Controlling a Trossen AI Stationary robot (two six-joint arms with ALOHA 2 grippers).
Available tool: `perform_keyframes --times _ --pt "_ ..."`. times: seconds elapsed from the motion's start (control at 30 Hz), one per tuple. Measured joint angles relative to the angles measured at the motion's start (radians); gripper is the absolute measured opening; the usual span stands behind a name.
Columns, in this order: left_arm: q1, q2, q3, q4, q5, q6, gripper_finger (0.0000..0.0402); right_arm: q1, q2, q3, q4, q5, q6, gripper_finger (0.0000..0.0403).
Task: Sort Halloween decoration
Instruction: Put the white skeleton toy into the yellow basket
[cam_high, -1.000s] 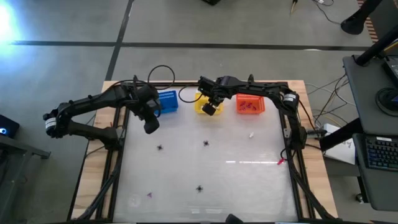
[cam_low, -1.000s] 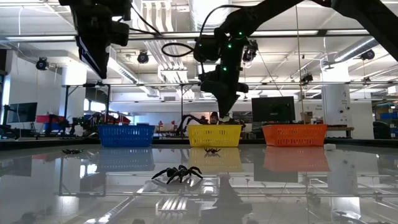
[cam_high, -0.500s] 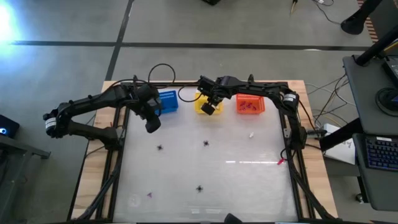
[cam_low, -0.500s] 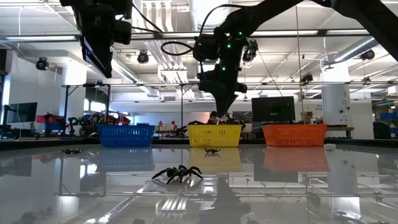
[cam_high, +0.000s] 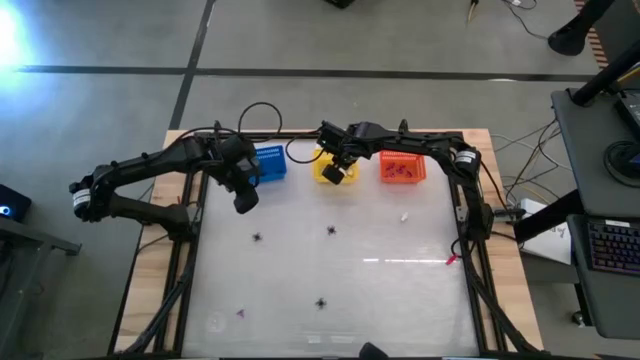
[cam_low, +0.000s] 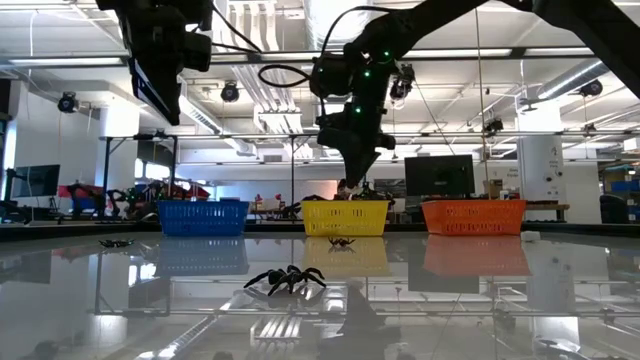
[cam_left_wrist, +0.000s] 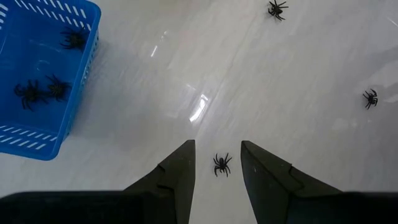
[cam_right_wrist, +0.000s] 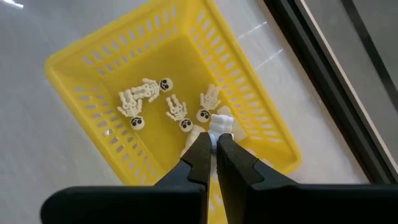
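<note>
Right gripper, fingers pinched on a whitish skeleton piece, above the yellow basket at the table's far edge; left gripper parted, empty, over a black spider.

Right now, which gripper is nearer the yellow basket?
Right. The right gripper hangs directly over the yellow basket, its fingers shut on a whitish piece. The left gripper hovers off to the side, in front of the blue basket, fingers open.
</note>
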Motion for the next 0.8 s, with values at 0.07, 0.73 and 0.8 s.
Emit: perform_keyframes --times 0.07,0.73,0.8 --pt "0.000 0.000 0.000 0.000 0.000 0.000 0.0111 0.000 0.000 0.000 0.007 0.000 0.000 0.0013" --pt "0.000 0.000 0.000 -0.001 0.000 0.000 0.0111 0.000 0.000 0.000 0.071 -0.027 0.072 0.0013" --pt "0.000 0.000 0.000 -0.001 0.000 0.000 0.0111 0.000 0.000 0.000 0.071 -0.027 0.072 0.0013"
